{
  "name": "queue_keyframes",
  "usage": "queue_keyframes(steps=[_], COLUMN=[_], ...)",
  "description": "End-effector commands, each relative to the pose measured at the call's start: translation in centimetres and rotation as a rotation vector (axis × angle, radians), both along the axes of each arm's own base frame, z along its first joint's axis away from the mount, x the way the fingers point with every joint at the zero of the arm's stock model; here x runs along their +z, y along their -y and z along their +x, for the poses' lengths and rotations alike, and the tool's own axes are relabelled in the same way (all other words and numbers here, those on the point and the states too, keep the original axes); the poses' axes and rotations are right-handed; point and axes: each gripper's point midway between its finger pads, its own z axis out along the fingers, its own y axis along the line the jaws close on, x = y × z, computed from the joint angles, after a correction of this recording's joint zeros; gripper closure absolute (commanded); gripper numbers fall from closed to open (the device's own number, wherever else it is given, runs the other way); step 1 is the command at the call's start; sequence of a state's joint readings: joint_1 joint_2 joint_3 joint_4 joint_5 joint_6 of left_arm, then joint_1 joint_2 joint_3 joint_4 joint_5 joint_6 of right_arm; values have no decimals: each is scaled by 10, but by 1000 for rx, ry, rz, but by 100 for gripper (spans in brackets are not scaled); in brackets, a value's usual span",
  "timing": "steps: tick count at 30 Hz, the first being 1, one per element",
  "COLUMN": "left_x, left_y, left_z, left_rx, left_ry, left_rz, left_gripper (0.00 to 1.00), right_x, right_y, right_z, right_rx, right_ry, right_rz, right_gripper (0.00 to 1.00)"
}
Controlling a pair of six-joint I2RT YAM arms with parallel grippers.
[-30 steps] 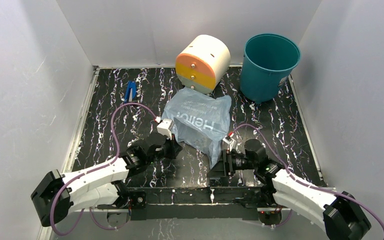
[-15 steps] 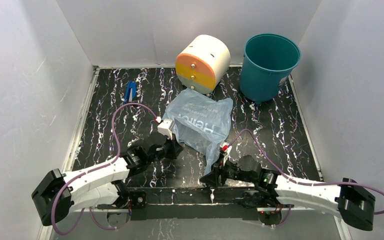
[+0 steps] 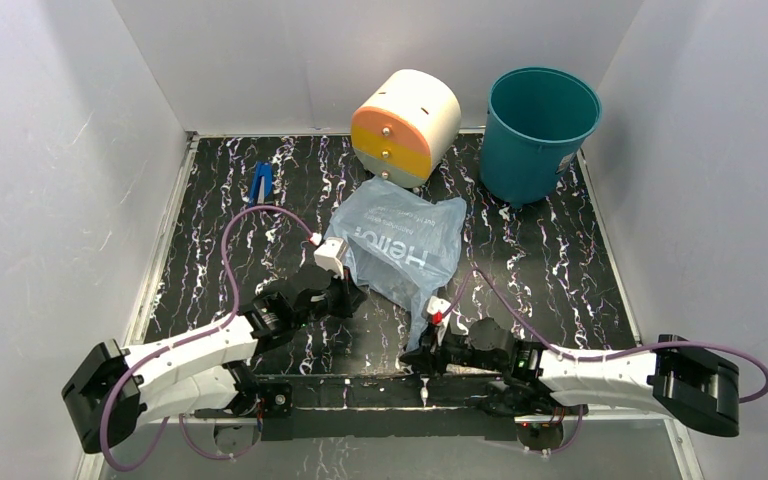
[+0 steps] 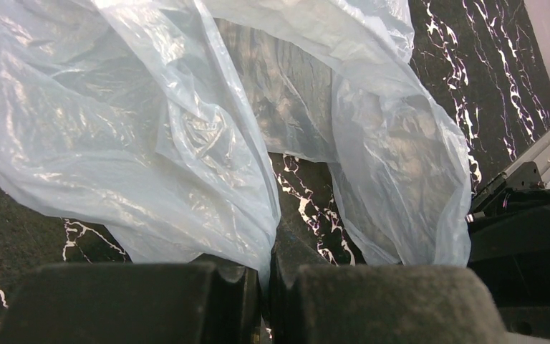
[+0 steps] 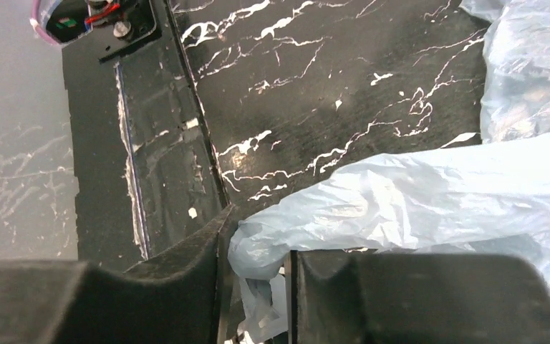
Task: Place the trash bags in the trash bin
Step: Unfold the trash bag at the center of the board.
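We hold the trash bag (image 3: 400,248) stretched on the table.
Long axis runs from the orange drum (image 3: 406,126) toward our bases. Left gripper (image 3: 348,297) clamps its edge; right gripper (image 3: 422,350) pinches its near tip. Teal bin (image 3: 538,135) upright; contents unseen.

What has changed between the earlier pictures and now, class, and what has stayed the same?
The right gripper swung low and leftward to the near tip of the trash bag, its jaws narrowing around that tip. The left gripper stayed pinched on the bag's left edge. The trash bin, drum and blue clip stayed put.
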State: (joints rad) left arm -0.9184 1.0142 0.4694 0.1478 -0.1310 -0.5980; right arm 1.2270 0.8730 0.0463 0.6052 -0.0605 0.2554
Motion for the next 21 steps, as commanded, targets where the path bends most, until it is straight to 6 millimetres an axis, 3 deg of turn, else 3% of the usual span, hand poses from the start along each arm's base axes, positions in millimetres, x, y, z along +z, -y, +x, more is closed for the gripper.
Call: queue_keyframes(steps=[1, 4, 9, 13, 17, 18, 21], left_x=[6, 8, 19, 44, 102, 121, 179], left_y=[-2, -4, -15, -24, -20, -18, -10], left_z=[2, 3, 9, 15, 26, 31, 45], left_rx=[15, 23, 57, 68, 56, 42, 6], left_ry=[19, 23, 61, 109, 215, 255, 341], left_rz=[-11, -7, 44, 91, 69, 79, 121], left_gripper=[100, 100, 100, 100, 100, 100, 100], right_x=[25, 32, 58, 107, 167, 197, 250], right_y=[-4, 0, 22, 38, 40, 38, 33], right_z=[17, 34, 81, 105, 123, 129, 151], right_rx=[-71, -190, -519, -677, -722, -732, -751], right_ry=[104, 93, 69, 128, 236, 263, 325], right_rz=[102, 102, 54, 73, 54, 65, 6], right_gripper=[72, 93, 100, 100, 100, 100, 100])
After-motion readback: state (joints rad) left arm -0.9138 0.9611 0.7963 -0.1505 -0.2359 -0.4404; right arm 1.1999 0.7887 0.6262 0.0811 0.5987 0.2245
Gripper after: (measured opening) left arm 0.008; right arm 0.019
